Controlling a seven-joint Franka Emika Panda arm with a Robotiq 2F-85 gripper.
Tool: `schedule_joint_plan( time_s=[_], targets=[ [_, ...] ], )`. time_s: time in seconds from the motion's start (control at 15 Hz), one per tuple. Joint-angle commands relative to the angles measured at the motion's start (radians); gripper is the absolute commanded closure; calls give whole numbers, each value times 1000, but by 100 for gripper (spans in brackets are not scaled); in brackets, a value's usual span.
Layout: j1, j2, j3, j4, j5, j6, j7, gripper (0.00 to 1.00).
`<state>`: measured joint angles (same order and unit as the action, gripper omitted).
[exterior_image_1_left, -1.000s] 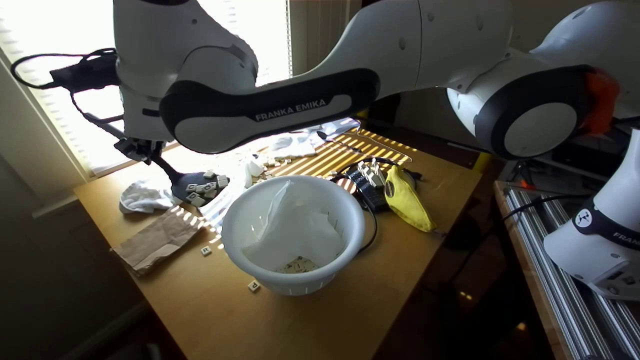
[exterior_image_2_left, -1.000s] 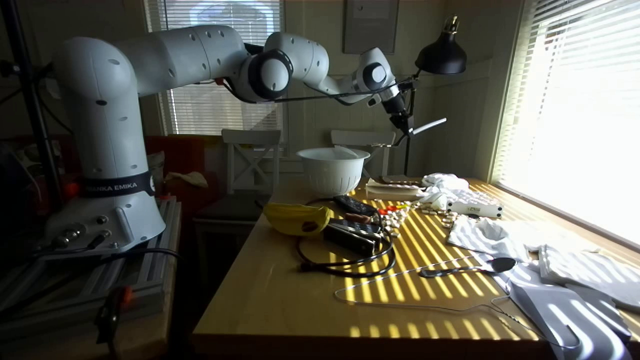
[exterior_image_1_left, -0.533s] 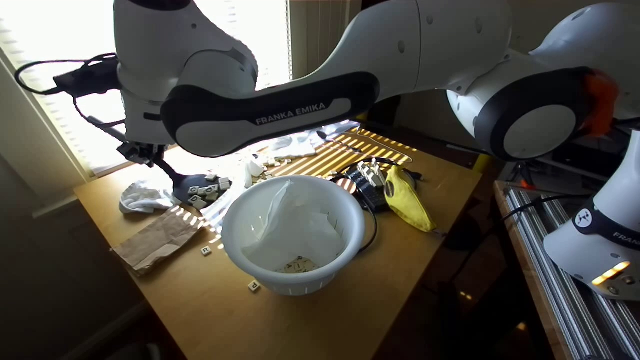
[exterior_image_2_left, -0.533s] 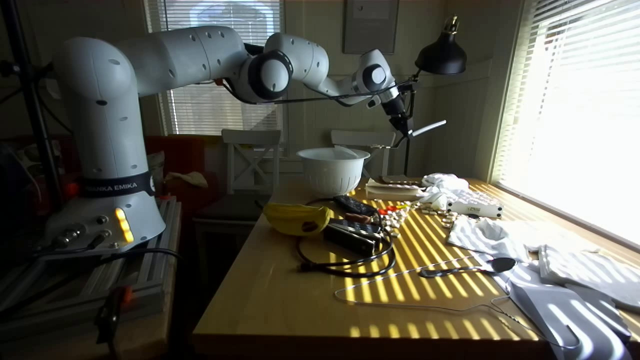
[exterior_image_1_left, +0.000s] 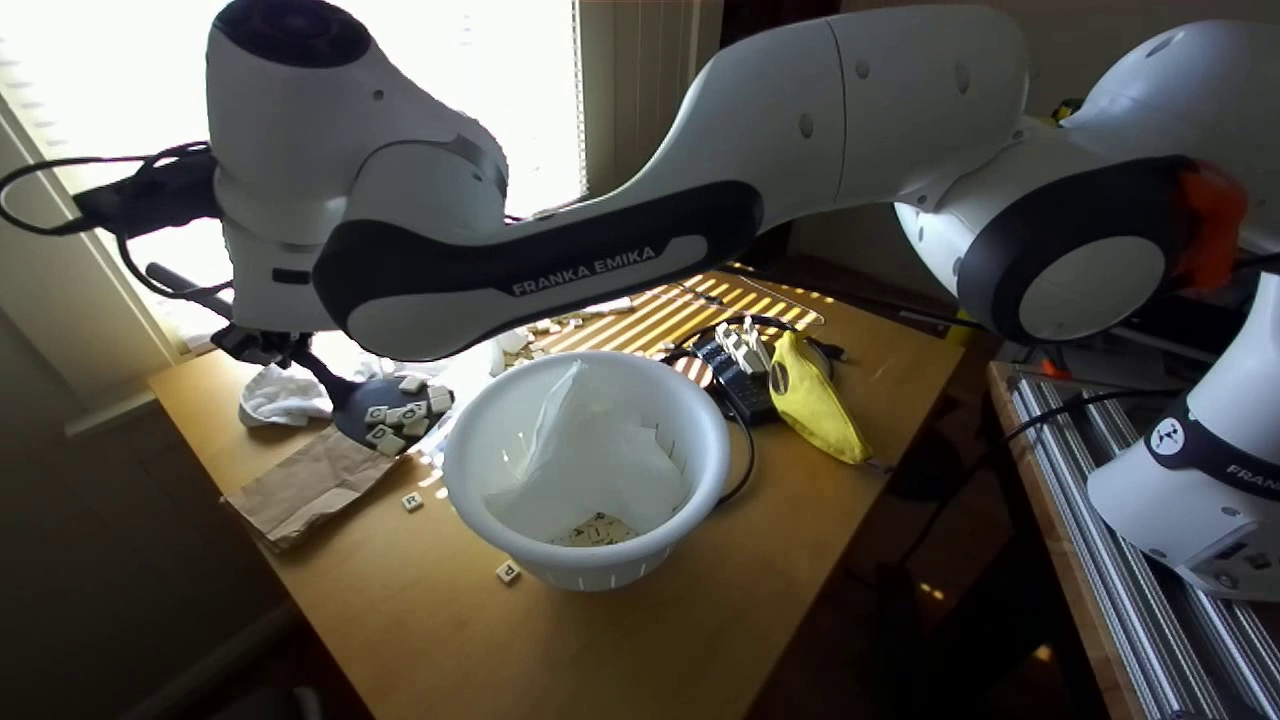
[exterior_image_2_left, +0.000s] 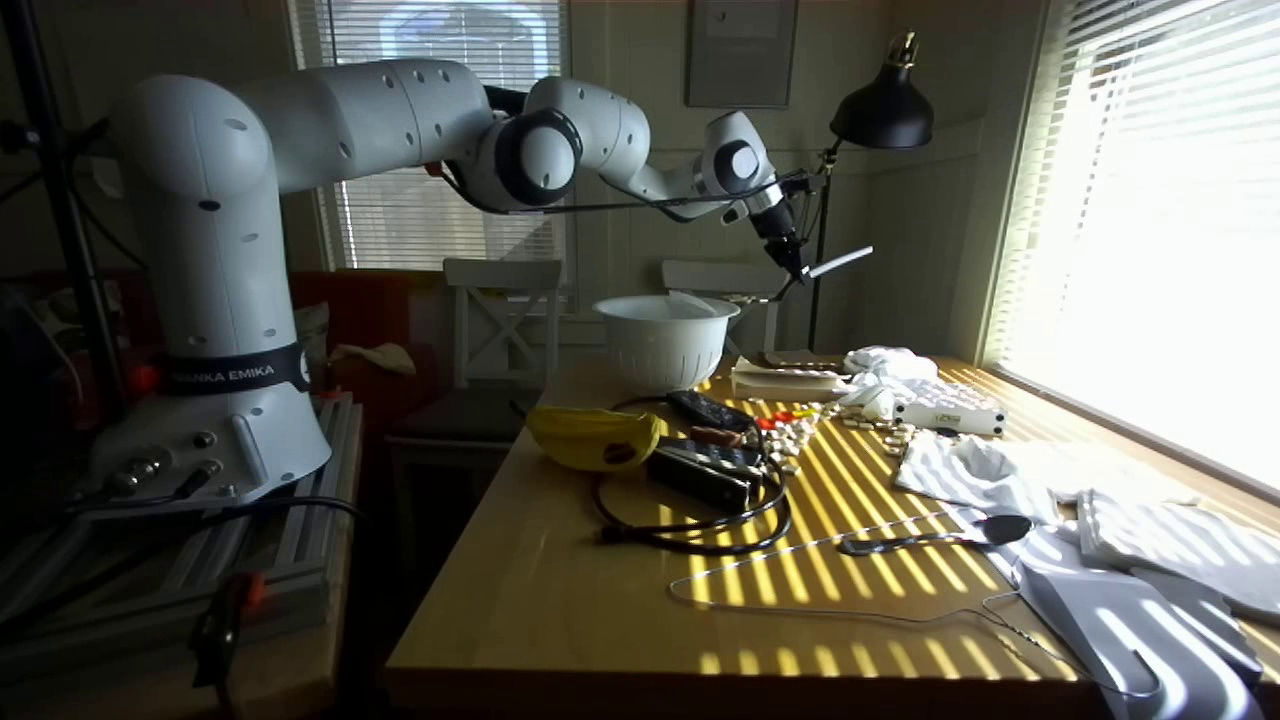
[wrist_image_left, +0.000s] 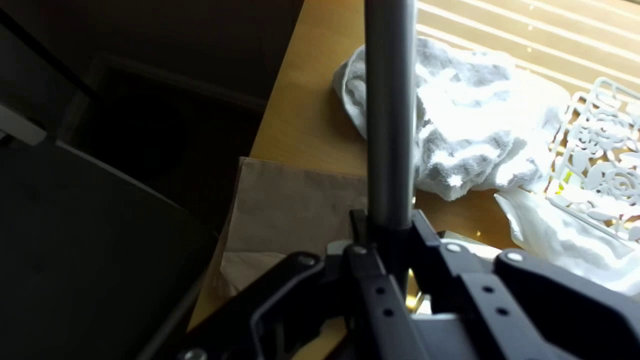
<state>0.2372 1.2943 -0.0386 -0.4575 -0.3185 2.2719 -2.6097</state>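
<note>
Set in a dim room, at a sun-striped table (exterior_image_1_left: 640, 650) beside a window (exterior_image_2_left: 1120, 270). Holding up a spoon (exterior_image_1_left: 352, 403) loaded with tiles (exterior_image_1_left: 408, 413), with the gripper (wrist_image_left: 390, 225) closed on its handle (wrist_image_left: 391, 110), near the bowl (exterior_image_2_left: 665, 345) and roughly level with its rim. In and around that bowl: a white sheet (exterior_image_1_left: 575, 465) and more tiles (exterior_image_1_left: 598, 531) inside, a loose tile (exterior_image_1_left: 508, 571) just beside, a bag (exterior_image_1_left: 315, 483) and cloth (wrist_image_left: 480, 115) on the spoon's side, a pouch (exterior_image_1_left: 815, 400) on the opposite side.
</note>
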Motion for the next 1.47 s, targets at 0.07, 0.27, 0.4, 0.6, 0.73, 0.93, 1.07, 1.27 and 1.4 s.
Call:
schedule_joint_plan(
  time_s=[0.07, 0.27, 0.4, 0.6, 0.73, 0.93, 1.07, 1.27, 1.4],
  targets=[
    [5, 23, 25, 35, 33, 81, -66, 94],
    [2, 19, 55, 27, 44, 109, -132, 94],
    [4, 20, 72, 27, 53, 117, -182, 94],
    [-15, -83, 265, -189, -214, 207, -134, 94],
    [-44, -116, 368, -286, -354, 254, -110, 94],
    [-70, -131, 400, -344, -385, 294, -174, 94],
    [-127, -168, 483, -461, -517, 344, -106, 94],
    [-169, -182, 497, -496, -511, 363, -127, 94],
    [-184, -167, 487, -468, -471, 350, -122, 94]
  ],
)
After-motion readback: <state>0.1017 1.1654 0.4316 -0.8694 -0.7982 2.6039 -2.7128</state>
